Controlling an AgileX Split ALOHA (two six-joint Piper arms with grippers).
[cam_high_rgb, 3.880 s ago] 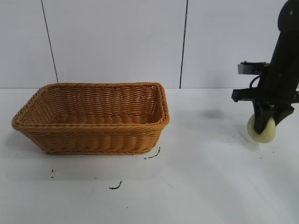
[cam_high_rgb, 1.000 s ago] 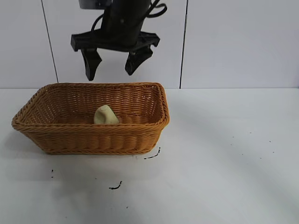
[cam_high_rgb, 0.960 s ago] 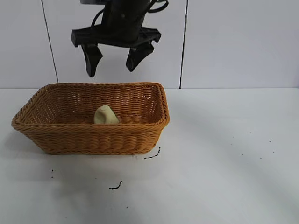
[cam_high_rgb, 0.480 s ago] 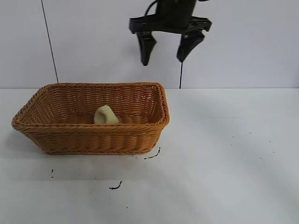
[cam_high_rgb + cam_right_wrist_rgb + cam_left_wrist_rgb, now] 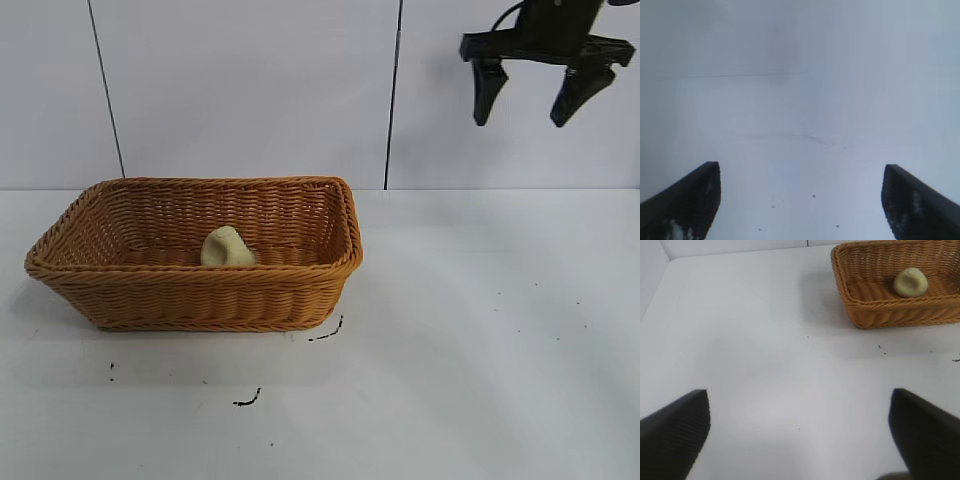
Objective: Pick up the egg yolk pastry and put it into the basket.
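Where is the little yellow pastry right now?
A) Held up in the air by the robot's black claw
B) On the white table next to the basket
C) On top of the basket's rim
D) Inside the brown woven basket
D: the small pale yellow egg yolk pastry lies inside the orange-brown woven wicker basket, while the right end effector hangs open and empty high above the table.

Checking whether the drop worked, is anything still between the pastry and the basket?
Nothing visible: the small pale yellow dome-shaped pastry already lies inside the orange-brown woven wicker basket. The right claw hangs open, high off to the basket's right.
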